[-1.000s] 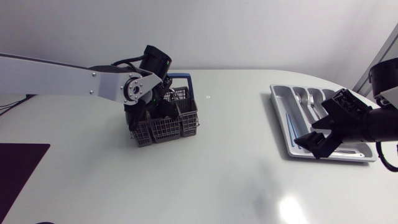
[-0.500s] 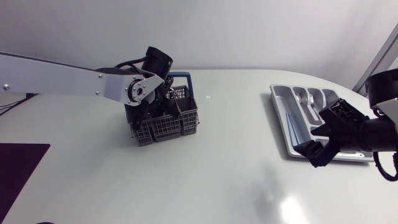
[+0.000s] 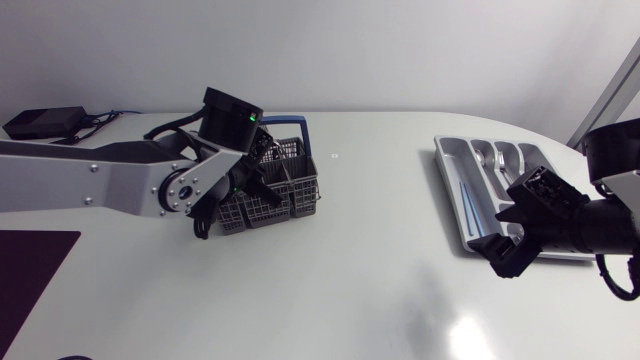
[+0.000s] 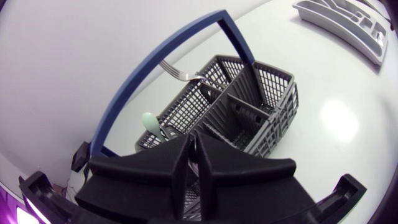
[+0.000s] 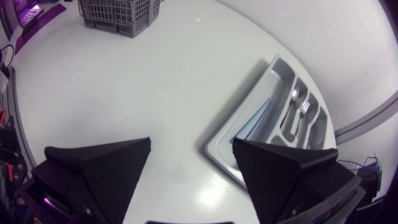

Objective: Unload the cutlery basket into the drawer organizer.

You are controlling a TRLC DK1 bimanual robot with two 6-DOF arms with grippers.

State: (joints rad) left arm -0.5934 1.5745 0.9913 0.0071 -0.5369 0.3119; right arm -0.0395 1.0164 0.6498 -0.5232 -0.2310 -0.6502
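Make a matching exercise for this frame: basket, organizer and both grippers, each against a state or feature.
Things:
1. basket
2. organizer
3. left gripper
4. right gripper

States or features:
a. open
b. shut
c. has a blue handle
d. holds a spoon

Pairs: 1-c, 2-d, 3-b, 4-a.

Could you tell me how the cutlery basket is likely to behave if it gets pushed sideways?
The basket is open mesh with few pieces showing inside, so it is probably light and apt to slide on the smooth table. Pushed high, at its tall handle, it might tip.
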